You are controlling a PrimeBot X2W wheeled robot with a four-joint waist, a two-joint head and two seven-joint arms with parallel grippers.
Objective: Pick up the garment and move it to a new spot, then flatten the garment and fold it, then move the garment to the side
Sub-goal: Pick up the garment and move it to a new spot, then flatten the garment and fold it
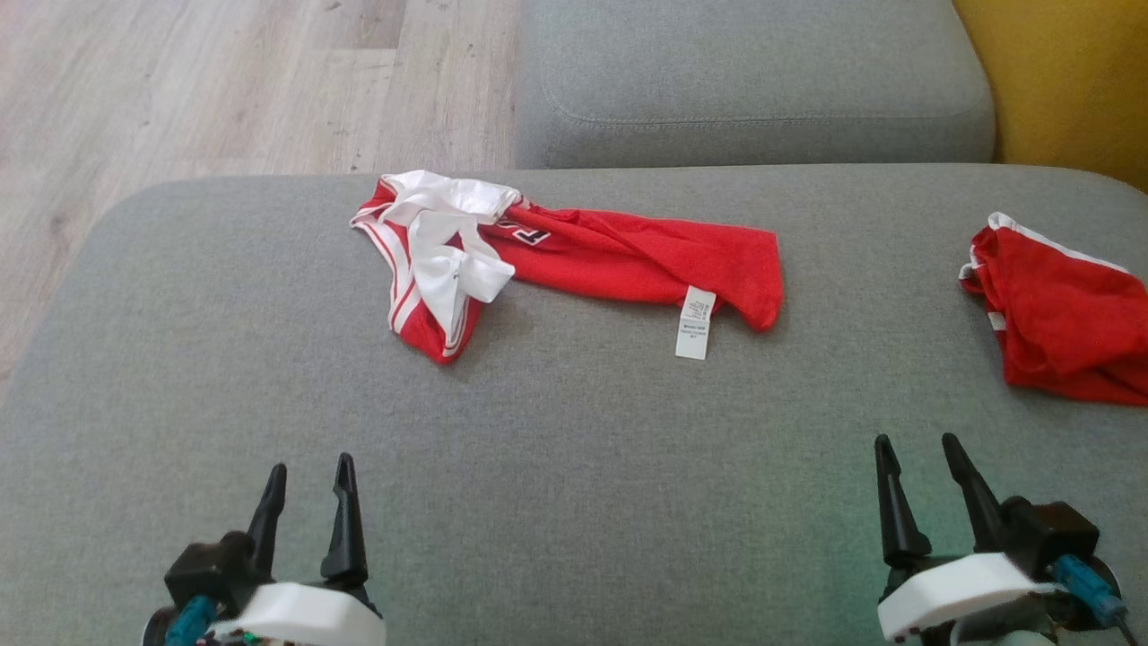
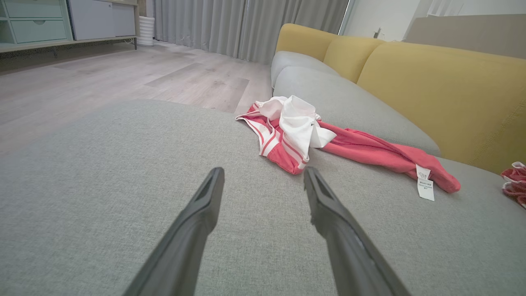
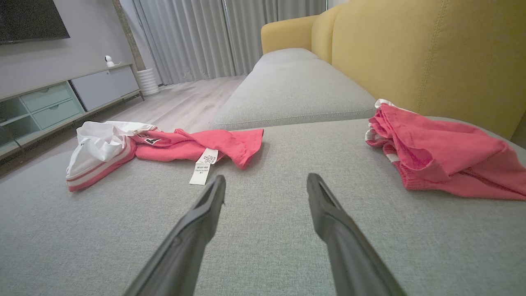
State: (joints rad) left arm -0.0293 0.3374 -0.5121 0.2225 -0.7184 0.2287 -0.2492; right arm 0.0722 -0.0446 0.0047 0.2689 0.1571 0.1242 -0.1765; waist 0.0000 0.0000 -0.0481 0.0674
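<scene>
A crumpled red garment (image 1: 619, 256) with white trim and a white care label lies on the grey sofa seat (image 1: 556, 449), toward its far middle. It also appears in the left wrist view as the garment (image 2: 361, 150) and in the right wrist view as the garment (image 3: 185, 148). My left gripper (image 1: 305, 475) hovers open near the seat's front left, well short of the garment, with nothing between its fingers. At the front right my right gripper (image 1: 915, 449) is open and empty too. The left gripper (image 2: 263, 174) and right gripper (image 3: 265, 181) both point along the seat.
A second red piece of clothing (image 1: 1058, 314) lies bunched at the seat's right edge, also seen as red clothing (image 3: 444, 156). Another grey cushion (image 1: 744, 81) adjoins the far side. Yellow backrest (image 3: 411, 53) on the right. Wooden floor (image 1: 179, 90) lies beyond the left edge.
</scene>
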